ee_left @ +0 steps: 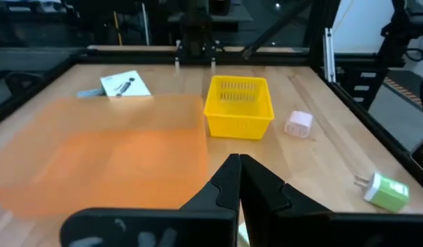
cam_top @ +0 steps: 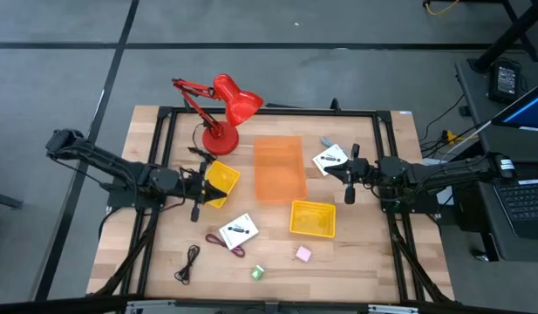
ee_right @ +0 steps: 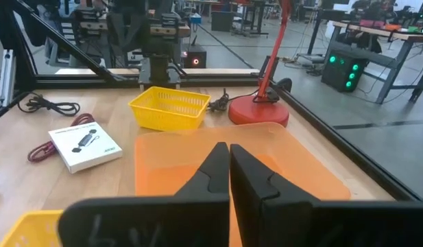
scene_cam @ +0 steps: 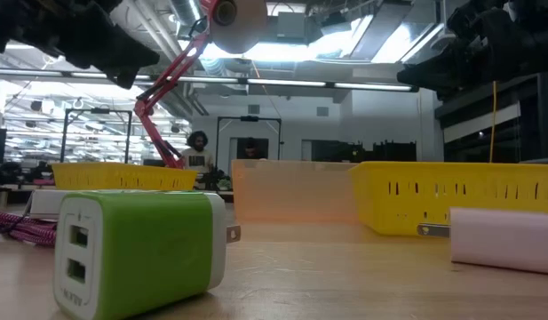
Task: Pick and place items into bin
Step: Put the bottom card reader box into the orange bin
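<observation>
Both grippers hang shut and hold nothing. My left gripper point(cam_top: 197, 194) hovers by a yellow basket point(cam_top: 221, 181), left of the orange bin point(cam_top: 279, 168). My right gripper point(cam_top: 347, 181) hovers right of the bin, beside a white card point(cam_top: 330, 160). A second white card point(cam_top: 239, 230) lies flat near the table's front, with the maroon cord point(cam_top: 231, 245) at its edge. The black cord point(cam_top: 190, 262), green block point(cam_top: 258, 272) and pink block point(cam_top: 303, 254) lie along the near edge. The left wrist view shows the gripper point(ee_left: 237, 163), bin point(ee_left: 108, 151) and pink block point(ee_left: 299, 123). The right wrist view shows the gripper point(ee_right: 229, 152) over the bin point(ee_right: 266, 171).
A red desk lamp point(cam_top: 225, 105) stands behind the bin at the far left. A second yellow basket point(cam_top: 312, 218) sits right of centre near the front. A black frame point(cam_top: 269, 112) rims the wooden table. Bare wood lies between the front card and this basket.
</observation>
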